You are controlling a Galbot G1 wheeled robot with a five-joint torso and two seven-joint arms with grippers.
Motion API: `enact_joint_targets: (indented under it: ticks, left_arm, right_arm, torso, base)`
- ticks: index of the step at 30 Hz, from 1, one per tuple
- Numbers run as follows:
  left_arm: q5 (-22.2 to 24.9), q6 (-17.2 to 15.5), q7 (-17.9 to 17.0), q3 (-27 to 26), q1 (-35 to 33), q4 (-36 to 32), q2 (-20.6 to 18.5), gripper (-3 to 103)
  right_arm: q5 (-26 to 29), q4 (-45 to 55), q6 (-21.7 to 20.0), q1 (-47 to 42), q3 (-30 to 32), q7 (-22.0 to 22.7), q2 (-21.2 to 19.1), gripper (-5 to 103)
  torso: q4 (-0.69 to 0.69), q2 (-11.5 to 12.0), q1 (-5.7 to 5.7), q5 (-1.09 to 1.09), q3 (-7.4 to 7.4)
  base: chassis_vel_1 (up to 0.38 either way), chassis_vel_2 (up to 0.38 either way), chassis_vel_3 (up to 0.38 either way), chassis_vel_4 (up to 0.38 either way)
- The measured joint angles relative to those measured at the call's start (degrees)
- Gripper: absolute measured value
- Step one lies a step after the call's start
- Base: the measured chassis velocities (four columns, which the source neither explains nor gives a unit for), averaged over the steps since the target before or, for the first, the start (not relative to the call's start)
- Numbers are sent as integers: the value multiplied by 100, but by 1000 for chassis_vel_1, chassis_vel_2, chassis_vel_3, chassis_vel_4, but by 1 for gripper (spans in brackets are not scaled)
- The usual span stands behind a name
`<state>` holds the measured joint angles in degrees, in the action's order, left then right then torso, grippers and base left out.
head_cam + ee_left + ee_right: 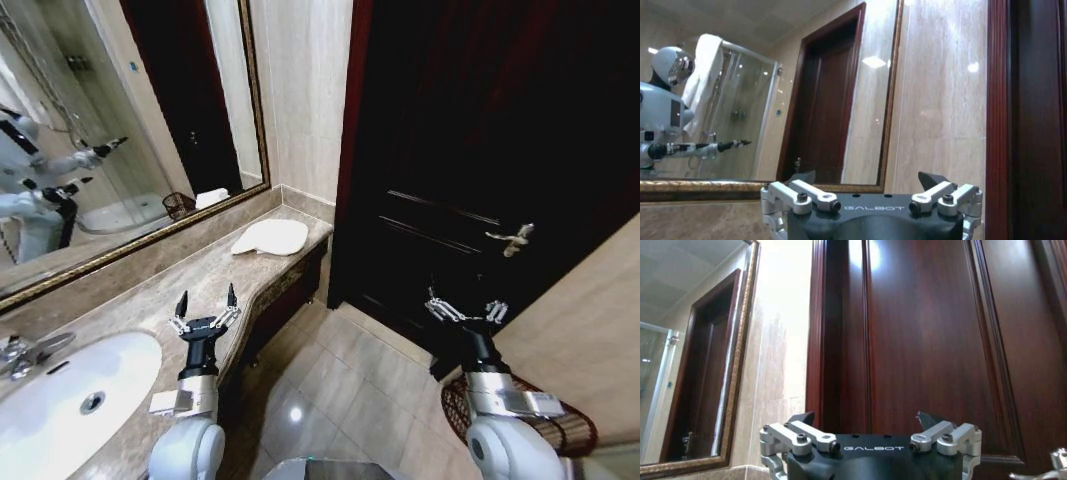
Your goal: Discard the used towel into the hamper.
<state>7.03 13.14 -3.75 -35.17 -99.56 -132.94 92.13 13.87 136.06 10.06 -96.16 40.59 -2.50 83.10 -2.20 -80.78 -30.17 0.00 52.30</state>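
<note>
The used towel (268,237) lies white and folded on the far end of the marble counter (140,300), near the wall corner. My left gripper (207,300) hovers open over the counter's front edge, well short of the towel, with nothing between its fingers. The hamper (578,432), a dark reddish-brown woven basket, stands on the floor at the lower right, partly hidden behind my right arm. My right gripper (466,310) is open and empty in front of the dark door, above the hamper. In the wrist views the left gripper (867,178) and the right gripper (865,418) both show spread fingertips.
A white sink (70,395) with a chrome faucet (22,352) sits in the counter at the near left. A gold-framed mirror (120,130) runs along the wall behind it. The dark wooden door (470,150) with a metal handle (511,238) stands ahead. Tiled floor (330,390) lies between counter and hamper.
</note>
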Motion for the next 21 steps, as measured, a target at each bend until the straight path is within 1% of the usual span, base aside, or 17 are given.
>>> enact_joint_targets:
  ticks: [7,9,11,12,13,15,17,18,20,21]
  left_arm:
    - [59,-22,2,6,47,56,0,100]
    - [100,-52,2,11,54,56,1,100]
    - [149,-100,-1,19,58,55,0,100]
    - [149,-100,-1,19,58,55,0,100]
    - [168,-116,-1,23,65,56,0,100]
    - [198,-165,-2,44,83,90,0,100]
    - [215,-238,-2,82,87,132,2,100]
    - [215,-238,-2,82,87,132,2,100]
    - [224,-285,3,136,89,207,1,100]
    - [228,-292,5,145,89,222,1,100]
  right_arm:
    - [-4,9,11,-4,-10,-20,16,100]
    - [-7,22,48,-17,-12,-38,20,100]
    - [-63,37,100,-51,-13,-75,41,100]
    - [-63,37,100,-51,-13,-75,41,100]
    - [-113,37,142,-73,-14,-88,53,100]
    - [-166,25,278,-109,-21,-90,72,100]
    - [-211,18,406,-154,-21,-127,89,100]
    - [-211,18,406,-154,-21,-127,89,100]
    - [-256,71,456,-305,2,-233,114,100]
    - [-258,98,457,-351,7,-243,123,100]
  torso:
    - [1,0,0,-3,0]
    - [-1,0,-2,3,0]
    - [-1,0,-2,-4,0]
    - [-1,0,-2,-4,0]
    - [-1,1,-4,1,1]
    - [0,4,-11,-2,3]
    - [-2,3,-7,4,2]
    - [-2,3,-7,4,2]
    - [0,5,-12,-2,4]
    - [0,5,-12,0,4]
  base:
    - [-168,157,167,-166]
    - [-211,226,224,-229]
    - [-265,247,250,-249]
    - [-265,259,263,-257]
    - [-260,259,253,-252]
    - [-227,239,242,-299]
    - [-226,204,212,-144]
    - [-226,192,193,-144]
    - [-143,137,61,-40]
    - [-101,82,-30,-21]
